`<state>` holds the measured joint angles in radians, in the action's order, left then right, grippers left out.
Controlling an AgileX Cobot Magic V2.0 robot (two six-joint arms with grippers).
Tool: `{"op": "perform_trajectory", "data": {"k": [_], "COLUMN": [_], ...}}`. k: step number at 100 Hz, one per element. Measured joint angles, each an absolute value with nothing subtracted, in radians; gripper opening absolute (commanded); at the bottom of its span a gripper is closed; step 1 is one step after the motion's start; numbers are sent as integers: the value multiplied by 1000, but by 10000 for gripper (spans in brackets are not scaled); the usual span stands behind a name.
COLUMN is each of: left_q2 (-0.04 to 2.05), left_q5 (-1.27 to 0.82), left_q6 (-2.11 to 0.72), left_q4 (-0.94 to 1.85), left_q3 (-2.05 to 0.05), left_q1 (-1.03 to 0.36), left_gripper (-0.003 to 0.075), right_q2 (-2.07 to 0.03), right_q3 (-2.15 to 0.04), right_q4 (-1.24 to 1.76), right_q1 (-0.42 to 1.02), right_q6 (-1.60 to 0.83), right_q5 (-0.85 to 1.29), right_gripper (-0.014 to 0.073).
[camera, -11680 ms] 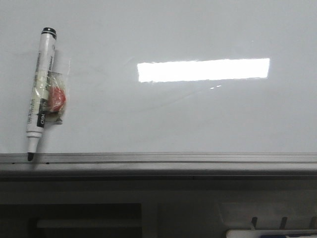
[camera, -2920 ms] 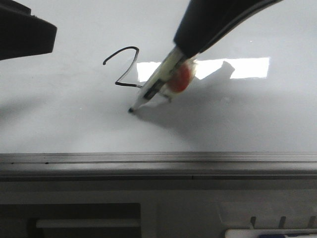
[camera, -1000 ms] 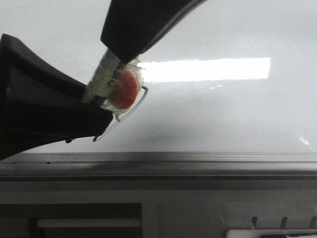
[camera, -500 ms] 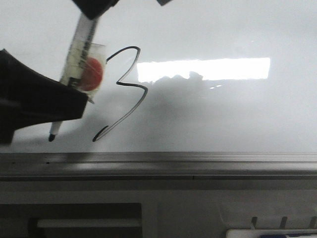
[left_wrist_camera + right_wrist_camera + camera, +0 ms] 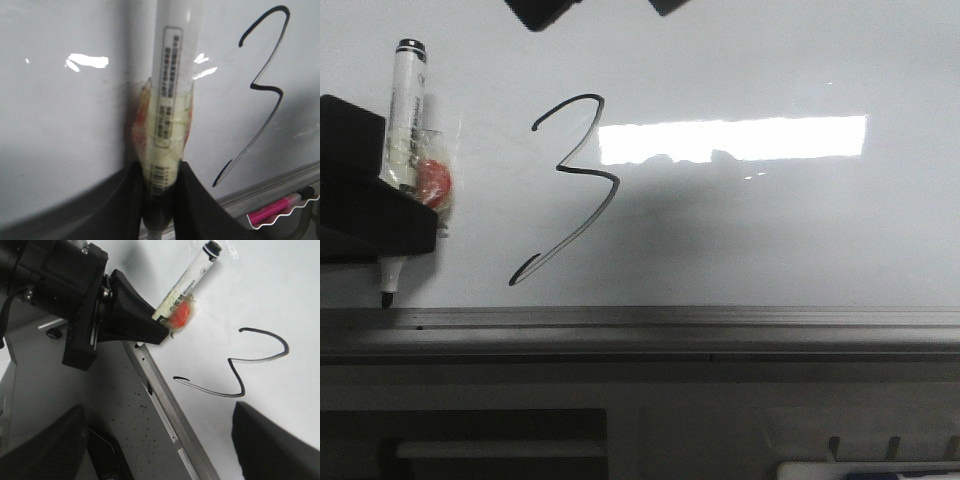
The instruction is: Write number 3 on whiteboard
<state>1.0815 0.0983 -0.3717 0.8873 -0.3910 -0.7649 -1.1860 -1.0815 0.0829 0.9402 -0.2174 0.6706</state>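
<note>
Here, the number 3 [image 5: 570,190] just beside the marker-gripping left jaws [image 5: 375,215].

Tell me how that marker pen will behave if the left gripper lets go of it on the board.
The marker pen has a round, rigid barrel, but it would probably stay put on the glossy whiteboard. The taped red lump on its side likely checks any roll. The left gripper closes around its lower barrel, suggesting it is light.
</note>
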Motion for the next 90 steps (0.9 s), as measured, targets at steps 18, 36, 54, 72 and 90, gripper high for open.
{"op": "perform_trajectory", "data": {"k": [18,36,54,72,90], "left_q2": [1085,1085,1076,1009,816], "left_q5": [94,81,53,52,22], "left_q6": [-372,-370,-370,-368,-368], "left_q4": [887,887,885,849,795], "left_q3": [-395,-396,-406,-398,-385], "left_q1": [-765,-765,-767,-762,-755], "left_gripper": [61,467,529,492,62], "right_q2": [-1186,-1186,-1186,-1186,-1159], "right_q3": [-1081,-1081,-1081,-1081,-1074], "right_q4": [83,83,83,83,83], "right_q1": [940,940,940,940,939], "right_q6": [-217,-217,-217,-216,-216], "right_q5": [675,675,675,694,693], "right_gripper": [524,524,524,463,-69]}}
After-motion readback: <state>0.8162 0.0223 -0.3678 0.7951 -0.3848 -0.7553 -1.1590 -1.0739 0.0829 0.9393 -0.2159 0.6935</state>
